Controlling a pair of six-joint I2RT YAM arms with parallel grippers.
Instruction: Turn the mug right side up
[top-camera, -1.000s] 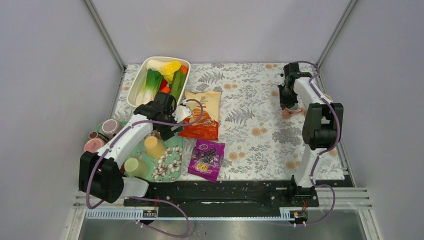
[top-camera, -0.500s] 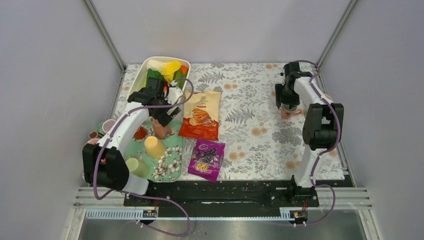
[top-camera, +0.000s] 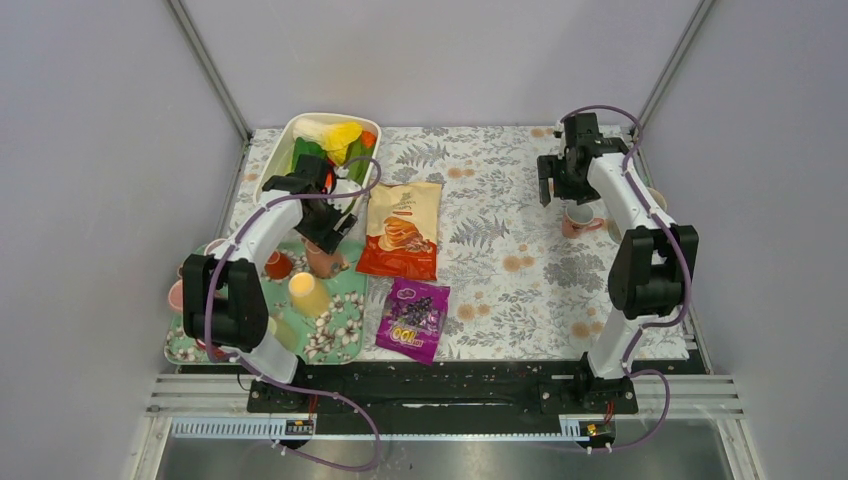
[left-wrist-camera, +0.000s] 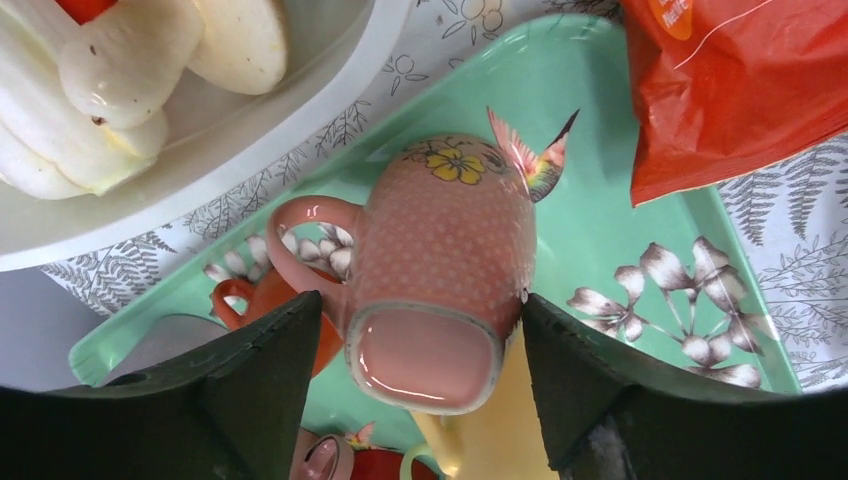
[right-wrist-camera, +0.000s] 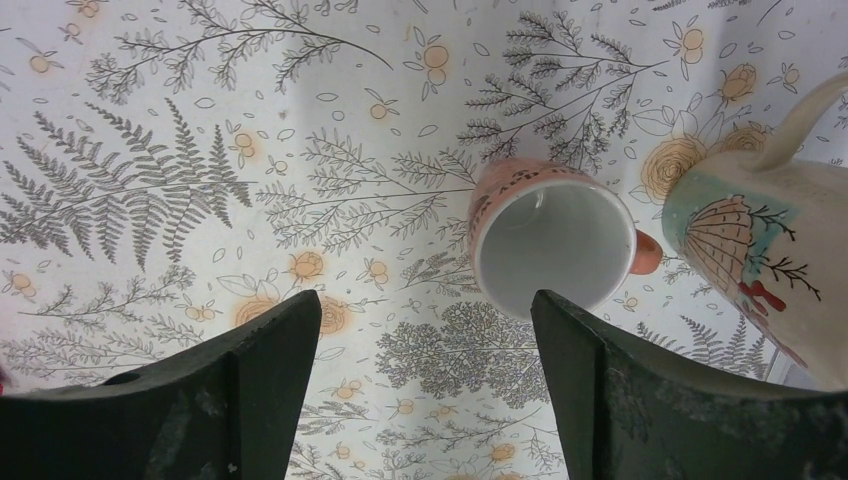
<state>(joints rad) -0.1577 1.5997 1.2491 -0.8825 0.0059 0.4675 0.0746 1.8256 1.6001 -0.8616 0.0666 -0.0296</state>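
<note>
The right gripper (right-wrist-camera: 422, 305) has let go of the upright mug (right-wrist-camera: 548, 250) and risen; its fingers now stand wide apart, the mug free beyond their tips. The left gripper (left-wrist-camera: 420, 305) has shifted back, and the upside-down mug (left-wrist-camera: 440, 250) now shows unheld between its parted fingers.

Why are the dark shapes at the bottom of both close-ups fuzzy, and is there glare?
Left wrist: the left fingers sit too close to the lens, so they blur; the pink mug's glossy base catches a highlight. Right wrist: the right fingers blur likewise, tablecloth sharp. Top external: soft, even light.
</note>
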